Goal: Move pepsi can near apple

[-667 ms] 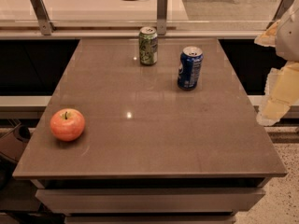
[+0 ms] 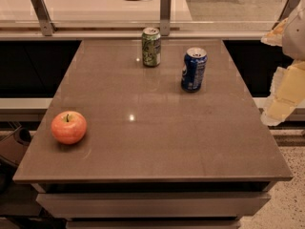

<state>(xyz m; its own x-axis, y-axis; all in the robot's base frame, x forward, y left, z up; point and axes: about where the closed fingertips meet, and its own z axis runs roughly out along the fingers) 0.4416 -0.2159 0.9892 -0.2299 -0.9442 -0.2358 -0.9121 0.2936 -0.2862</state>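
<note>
Hovering right of the pepsi can (image 2: 193, 69), end effector (image 2: 280, 99), grip state unreadable; come in from above, clasp mid-body.

The pepsi can (image 2: 193, 69) is deep blue with white markings and a silver top. The other can (image 2: 151, 46) is green with a pale, mottled pattern. The apple (image 2: 69, 127) is red-orange with a yellowish blush and a dark stem. The table (image 2: 157, 147) is a plain glossy grey-brown. The gripper (image 2: 281, 99), at the right edge beside the table, is cream and pale yellow. The floor (image 2: 290, 209) is speckled beige.
</note>
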